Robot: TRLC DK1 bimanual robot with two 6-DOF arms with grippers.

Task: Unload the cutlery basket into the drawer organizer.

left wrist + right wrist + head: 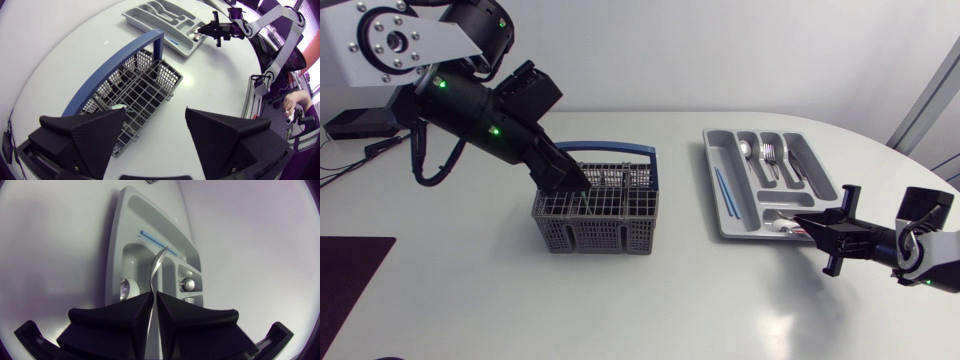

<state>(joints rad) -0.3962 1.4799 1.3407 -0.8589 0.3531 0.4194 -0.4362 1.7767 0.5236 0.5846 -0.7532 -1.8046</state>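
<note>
**Head view:** The right gripper (817, 233) is clenched on a slim silver utensil (785, 228), holding it over the end compartment of the grey drawer organizer (740, 233) nearest that arm. In the organizer lie 2 blue sticks (725, 190), a spoon (747, 150) and a fork (769, 155). The left gripper (570, 180) is down at the rim of the grey cutlery basket (590, 235), near its blue handle (610, 150).

**Left wrist view:** The left gripper (155, 132) is spread wide and grasps nothing. 1 finger is over the cutlery basket (150, 85) and the other is over bare table beside it. The drawer organizer (150, 22) lies well beyond the basket, with the right gripper (207, 30) at its end.

**Right wrist view:** The right gripper (152, 305) pinches the silver utensil (159, 262) from 2 sides. The utensil's free end points out over the drawer organizer (132, 230).
</note>
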